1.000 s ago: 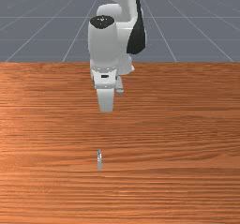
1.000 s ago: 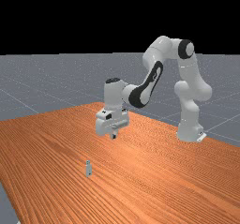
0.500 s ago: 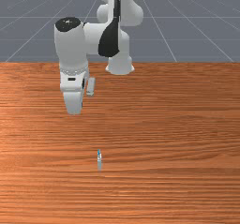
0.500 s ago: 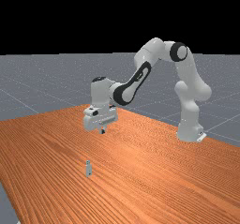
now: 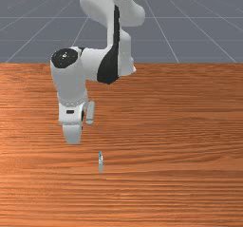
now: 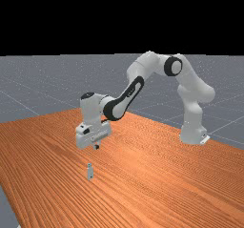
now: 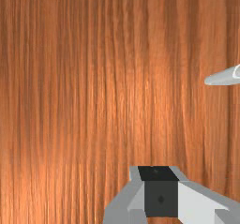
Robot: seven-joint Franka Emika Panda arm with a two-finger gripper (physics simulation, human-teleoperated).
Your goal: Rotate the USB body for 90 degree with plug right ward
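Small pale marks can be made out on the black cap (image 5: pixel 64 58) of the arm in the front view, and small light marks on the dark band (image 6: pixel 131 93) of its forearm in the far view, but neither can be read. The gripper (image 6: pixel 96 147) is held above the table (image 6: pixel 157 179), its jaws pressed together; in the wrist view a single dark block (image 7: pixel 161 197) is seen where the tips meet, flanked by grey on both sides, with nothing pinched between them. The USB body (image 6: pixel 90 173) is left untouched on the wood, below the gripper and near it, slightly toward the far view's left. In the front view it is placed just beyond the hand (image 5: pixel 71 124), toward that view's right and bottom, standing upright with its narrow, blue-tinged end pointed up. In the wrist view its pale, tapered end is seen apart from the closed tips, the rest being cut off by the picture's edge.
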